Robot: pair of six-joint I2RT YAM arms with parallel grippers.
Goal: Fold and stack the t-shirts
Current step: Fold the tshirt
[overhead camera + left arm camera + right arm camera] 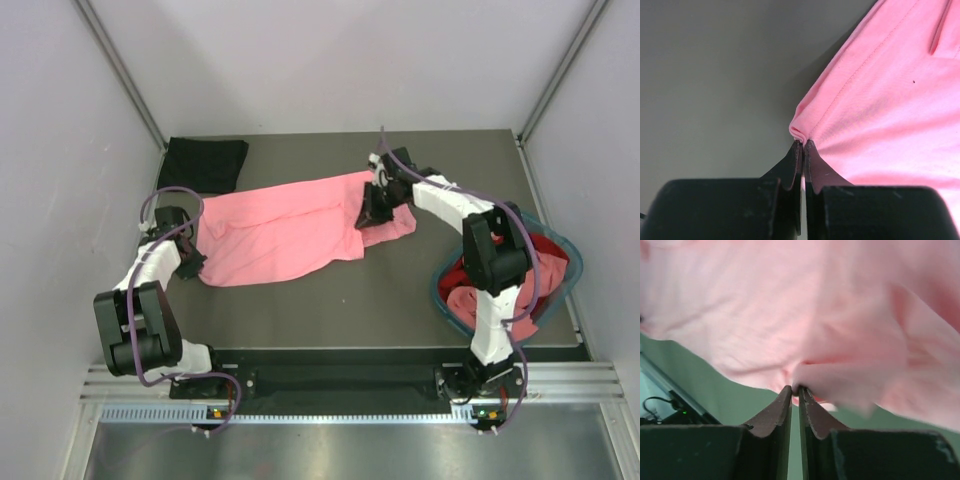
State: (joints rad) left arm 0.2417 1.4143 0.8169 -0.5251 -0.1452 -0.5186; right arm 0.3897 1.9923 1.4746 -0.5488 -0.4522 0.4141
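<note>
A salmon pink t-shirt [285,230] lies spread and rumpled across the middle of the table. My left gripper [190,258] is shut on its near left corner, where a small fold of pink cloth [799,131] bunches at the fingertips. At the shirt's far right end my right gripper [372,210] is shut on the pink cloth [805,382], which fills the right wrist view. A black t-shirt [205,163] lies folded at the far left corner. A red t-shirt [468,298] is heaped in the basket.
The round teal basket [440,295] stands at the right near edge, partly under my right arm. Grey walls close in the table on three sides. Bare table [330,305] shows between the pink shirt and the near edge.
</note>
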